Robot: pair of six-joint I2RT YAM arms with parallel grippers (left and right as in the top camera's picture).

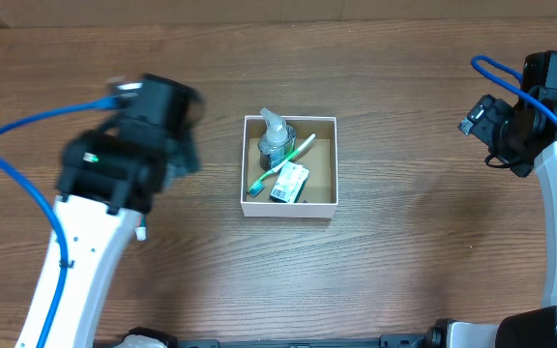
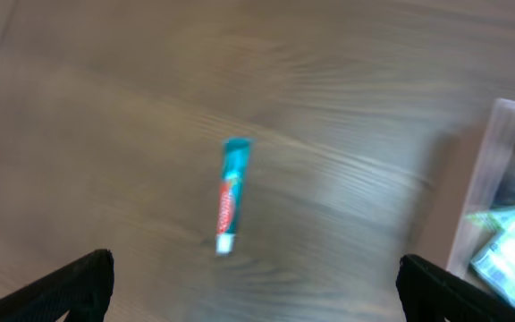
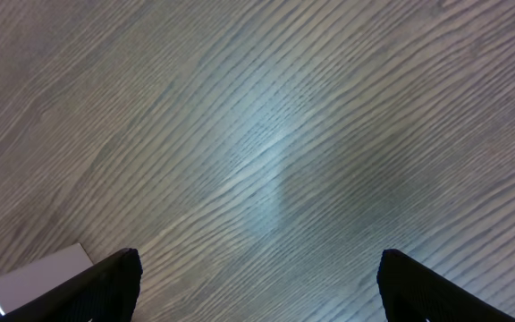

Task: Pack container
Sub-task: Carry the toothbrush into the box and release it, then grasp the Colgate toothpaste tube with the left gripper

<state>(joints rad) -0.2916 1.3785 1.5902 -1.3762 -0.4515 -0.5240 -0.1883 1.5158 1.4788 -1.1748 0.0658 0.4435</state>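
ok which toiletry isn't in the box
The teal-and-red toothpaste tube, alone on the wooden table; the grey bottle, green toothbrush and packet are inside.

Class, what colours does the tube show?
Tube: teal, red, white cap; best in left wrist view.

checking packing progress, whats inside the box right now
Inside the box: a clear pump bottle, a green toothbrush lying diagonally and a small packet. Whatever lies beneath them is covered. The toothpaste tube is outside, on the table.
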